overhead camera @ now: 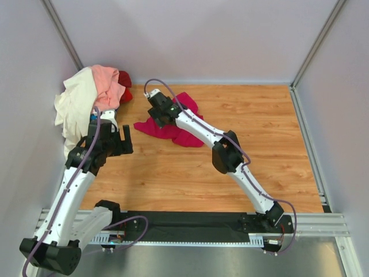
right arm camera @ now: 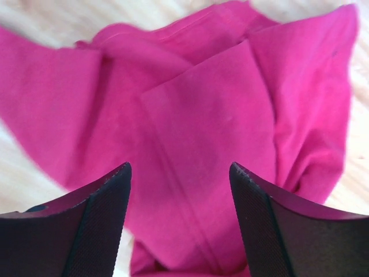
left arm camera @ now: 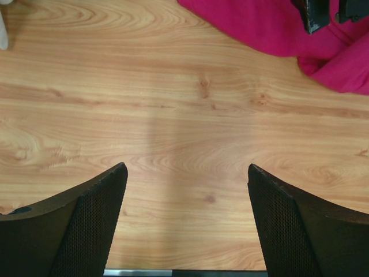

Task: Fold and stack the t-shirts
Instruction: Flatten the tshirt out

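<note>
1. Evidently heaped out of the way at the 10 o'clock corner of the desk: cream-white t-shirt, salmon pink t-shirt and red t-shirt, bunched together, probably to keep the middle free for folding.
2. Set apart from that heap, toward 12 o'clock of the desk's centre: magenta t-shirt, rumpled and creased, not yet folded.
3. Poised directly over the magenta cloth with the right tool, fingers apart and gripping nothing. Cloth spread beneath from 9 round to 3 o'clock in its own view. Likely lined up to pinch a crease or an edge.
4. Held over bare wood with the left tool, fingers spread wide, empty. Magenta t-shirt at about 3 o'clock from it seen from above, near but not touching. Probably waiting to take the opposite edge.
</note>
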Robot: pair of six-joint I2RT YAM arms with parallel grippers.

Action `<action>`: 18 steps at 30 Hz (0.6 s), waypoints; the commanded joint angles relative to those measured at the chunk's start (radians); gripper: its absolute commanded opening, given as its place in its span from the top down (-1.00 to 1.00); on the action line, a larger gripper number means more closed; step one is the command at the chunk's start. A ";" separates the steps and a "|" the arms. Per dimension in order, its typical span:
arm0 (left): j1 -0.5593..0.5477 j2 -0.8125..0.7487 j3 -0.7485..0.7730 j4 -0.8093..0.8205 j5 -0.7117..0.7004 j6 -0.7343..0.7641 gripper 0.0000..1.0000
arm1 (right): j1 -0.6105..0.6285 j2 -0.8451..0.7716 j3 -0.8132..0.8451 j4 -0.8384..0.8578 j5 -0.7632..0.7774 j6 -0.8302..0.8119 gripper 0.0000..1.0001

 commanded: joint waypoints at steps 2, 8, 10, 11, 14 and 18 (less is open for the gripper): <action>-0.001 -0.010 0.004 0.029 0.020 0.023 -0.83 | 0.010 0.056 0.059 0.048 0.171 -0.094 -0.37; -0.001 -0.019 0.003 0.032 0.019 0.024 -0.82 | 0.008 0.092 0.056 0.074 0.196 -0.127 -0.18; -0.001 -0.018 0.003 0.031 0.017 0.024 -0.82 | 0.007 0.095 0.051 0.078 0.202 -0.125 -0.03; -0.001 -0.016 0.003 0.029 0.013 0.024 -0.82 | 0.007 0.090 0.045 0.090 0.205 -0.127 0.12; -0.001 -0.010 0.004 0.029 0.005 0.024 -0.80 | 0.005 0.061 0.038 0.111 0.217 -0.130 0.59; -0.001 0.002 0.006 0.027 0.002 0.024 -0.79 | 0.007 -0.017 0.005 0.174 0.214 -0.134 0.62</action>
